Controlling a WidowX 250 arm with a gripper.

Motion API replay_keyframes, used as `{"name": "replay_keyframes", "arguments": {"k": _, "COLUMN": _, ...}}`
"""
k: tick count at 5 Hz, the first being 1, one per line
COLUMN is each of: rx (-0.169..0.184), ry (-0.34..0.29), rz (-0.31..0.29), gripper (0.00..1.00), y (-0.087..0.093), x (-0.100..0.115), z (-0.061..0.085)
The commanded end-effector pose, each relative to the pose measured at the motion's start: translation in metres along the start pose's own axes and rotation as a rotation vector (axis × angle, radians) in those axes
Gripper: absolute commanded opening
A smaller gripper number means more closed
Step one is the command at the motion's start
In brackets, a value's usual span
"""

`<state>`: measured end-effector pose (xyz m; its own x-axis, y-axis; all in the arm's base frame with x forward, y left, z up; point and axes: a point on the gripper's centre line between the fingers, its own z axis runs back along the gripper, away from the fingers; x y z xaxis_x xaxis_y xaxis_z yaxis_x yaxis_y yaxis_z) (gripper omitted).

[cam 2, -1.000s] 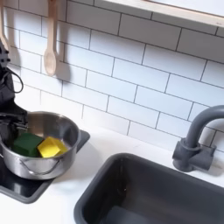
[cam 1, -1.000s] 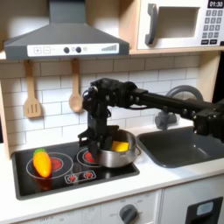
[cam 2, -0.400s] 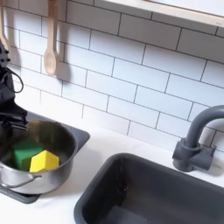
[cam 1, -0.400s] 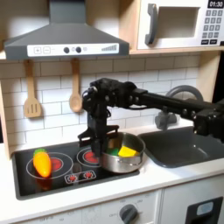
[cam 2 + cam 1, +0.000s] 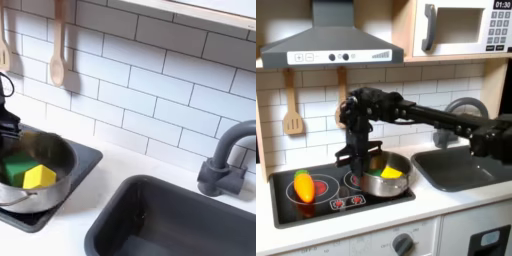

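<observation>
One pot (image 5: 387,176), seemingly two items inside

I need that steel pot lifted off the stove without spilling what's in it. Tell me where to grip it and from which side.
Grip the steel pot by its thin upright rim, from above, one finger inside and one outside. The wall is round and wide, so clasping the whole body looks unlikely. Choose the rim on the first exterior view's left, where the tool hangs, clear of the yellow piece and green piece inside.
</observation>
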<state>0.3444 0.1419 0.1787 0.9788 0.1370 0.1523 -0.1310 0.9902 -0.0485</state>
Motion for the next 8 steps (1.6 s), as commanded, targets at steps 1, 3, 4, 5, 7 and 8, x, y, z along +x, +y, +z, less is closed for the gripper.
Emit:
{"name": "replay_keyframes", "arguments": {"k": 1, "rx": 0.004, "ry": -0.013, "rz": 0.023, "gripper": 0.0, "y": 0.01, "x": 0.01, "z": 0.002}}
{"name": "replay_keyframes", "arguments": {"k": 3, "rx": 0.007, "ry": -0.015, "rz": 0.061, "gripper": 0.0, "y": 0.027, "x": 0.012, "z": 0.003}}
{"name": "replay_keyframes", "arguments": {"k": 4, "rx": 0.01, "ry": -0.01, "rz": 0.067, "gripper": 0.0, "y": 0.031, "x": 0.01, "z": 0.002}}
{"name": "replay_keyframes", "arguments": {"k": 5, "rx": 0.0, "ry": 0.008, "rz": 0.066, "gripper": 0.58, "y": 0.031, "x": 0.008, "z": -0.001}}
{"name": "replay_keyframes", "arguments": {"k": 7, "rx": -0.01, "ry": -0.027, "rz": 0.037, "gripper": 1.0, "y": 0.029, "x": 0.008, "z": 0.012}}
{"name": "replay_keyframes", "arguments": {"k": 8, "rx": -0.026, "ry": -0.047, "rz": 0.029, "gripper": 1.0, "y": 0.025, "x": 0.005, "z": 0.017}}
